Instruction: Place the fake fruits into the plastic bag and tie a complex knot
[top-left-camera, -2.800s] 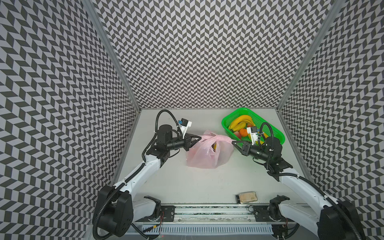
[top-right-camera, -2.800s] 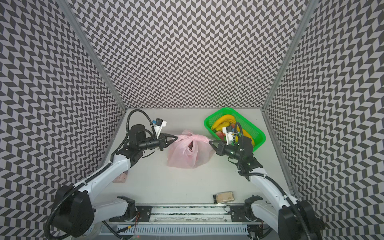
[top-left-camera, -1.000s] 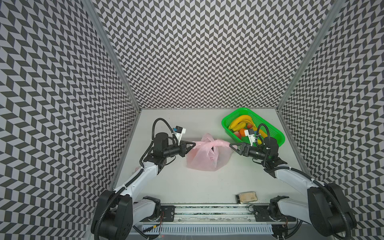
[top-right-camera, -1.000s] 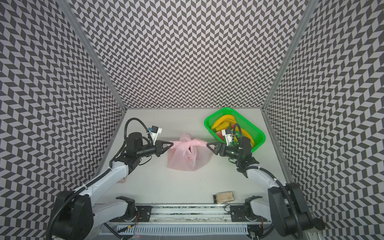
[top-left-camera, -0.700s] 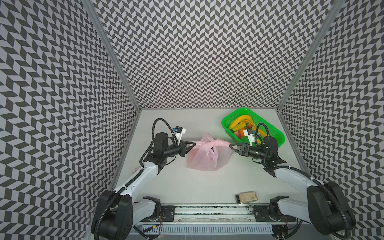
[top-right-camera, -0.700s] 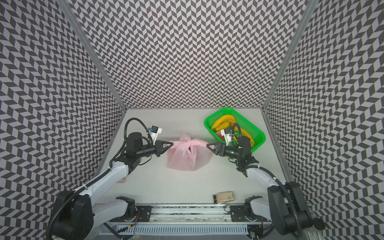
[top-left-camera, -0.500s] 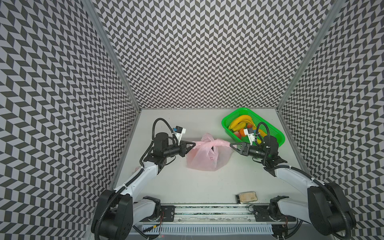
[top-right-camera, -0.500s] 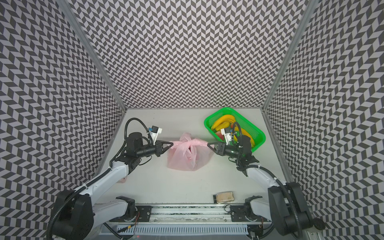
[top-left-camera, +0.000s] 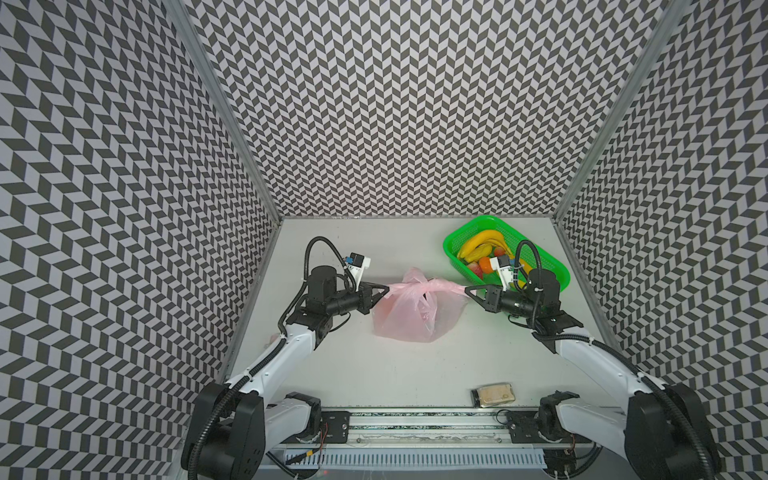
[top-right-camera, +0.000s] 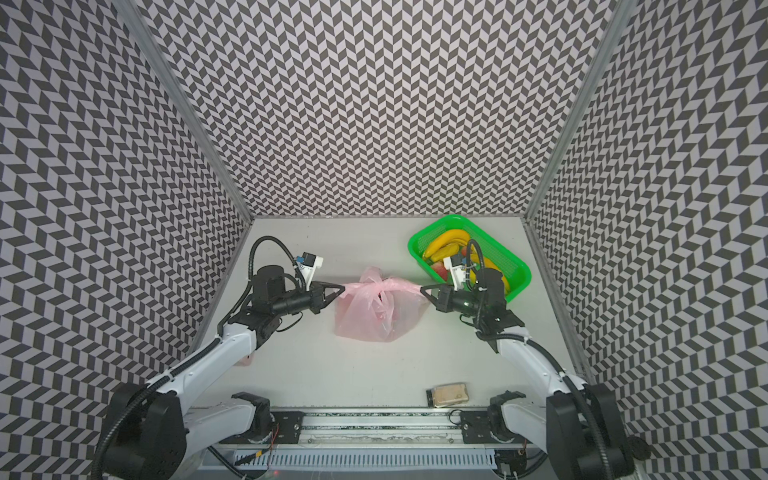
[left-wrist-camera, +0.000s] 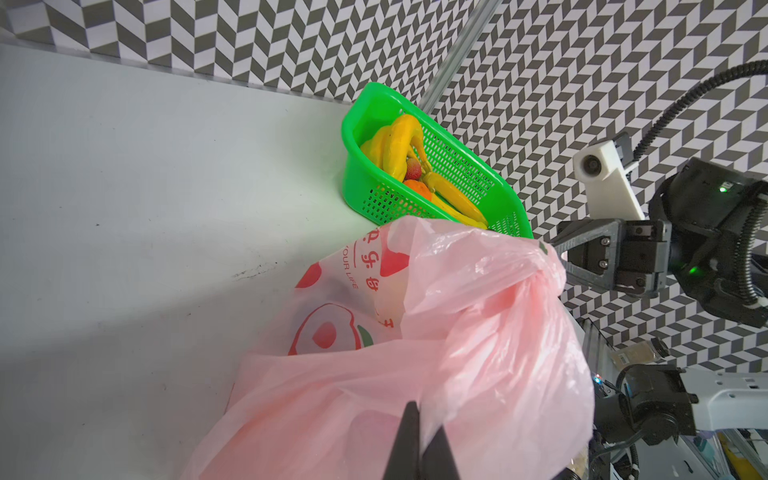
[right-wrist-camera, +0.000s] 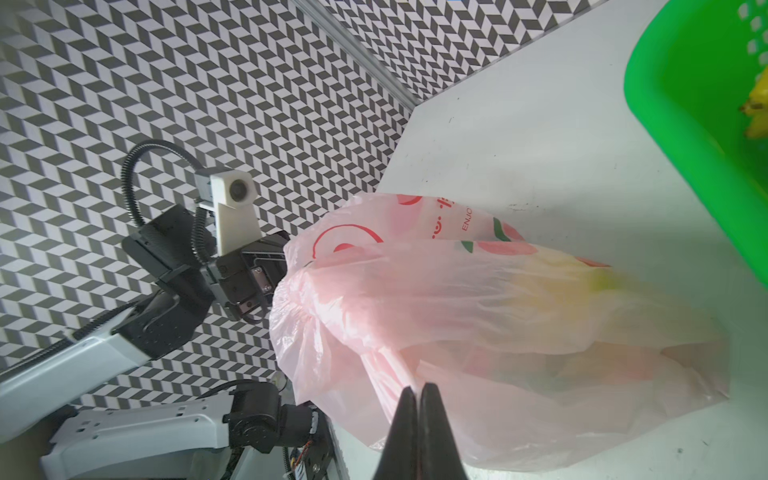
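left gripper (top-left-camera: 387, 287) is clamped on plastic bag's (top-left-camera: 409, 322) left handle | right gripper (top-left-camera: 466, 288) is clamped on its right handle | fake fruits (top-left-camera: 482, 243) are seen in green basket (top-left-camera: 555, 272) beside bag

Fake fruits (right-wrist-camera: 573, 282) inside plastic bag (right-wrist-camera: 353, 316) only blurred colours, green basket (right-wrist-camera: 685, 124) cut off

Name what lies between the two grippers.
Only the plastic bag: its bunched handles stretch from left gripper to right gripper, in both top views.
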